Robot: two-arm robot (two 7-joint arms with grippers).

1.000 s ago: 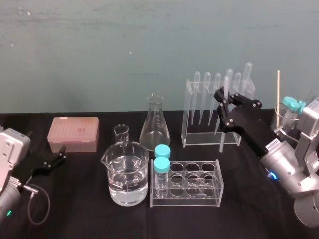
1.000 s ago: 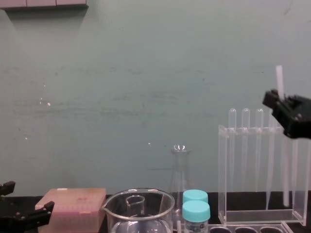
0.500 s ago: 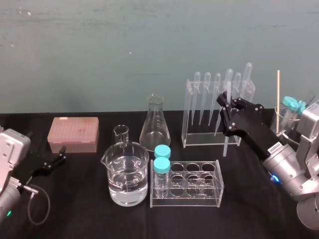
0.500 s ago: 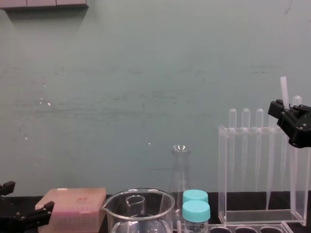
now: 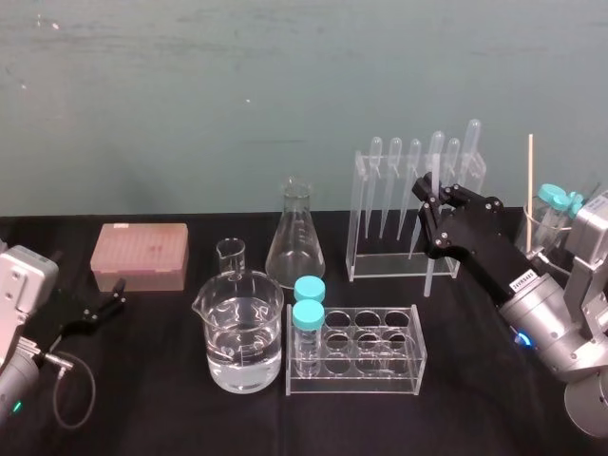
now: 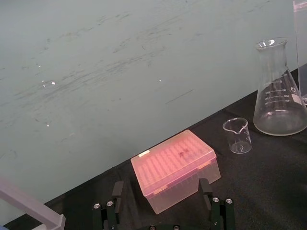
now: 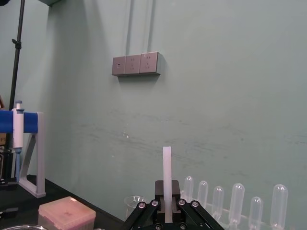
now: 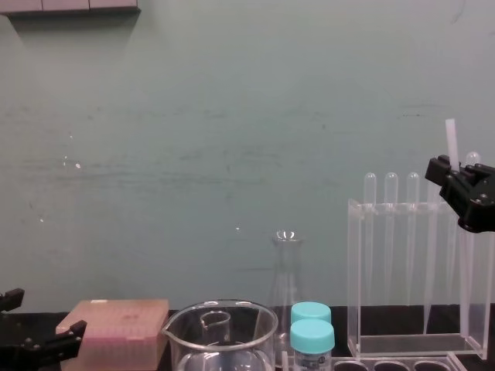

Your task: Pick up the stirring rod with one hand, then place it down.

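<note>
Rod (image 5: 428, 274) upright, clamped in closed jaws of right gripper (image 5: 435, 211), just before pipette rack (image 5: 353, 218), lower end near counter (image 5: 171, 399), contact unclear; probably held vertical for lowering. Left gripper (image 5: 104, 309) parked far left by pink box (image 5: 141, 255), jaws open.

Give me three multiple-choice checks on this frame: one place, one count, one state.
1. Left claw is: A) open, near the pink tip box B) shut, empty C) shut on a pen
2. Teal-capped vials in the tube rack: A) one B) two C) four
3. Stirring rod is: A) in the left claw B) upright in the right claw, before the pipette rack C) in the tube rack

A, fingers spread, empty; B, two at its left end; B, the right claw clamps it.
</note>
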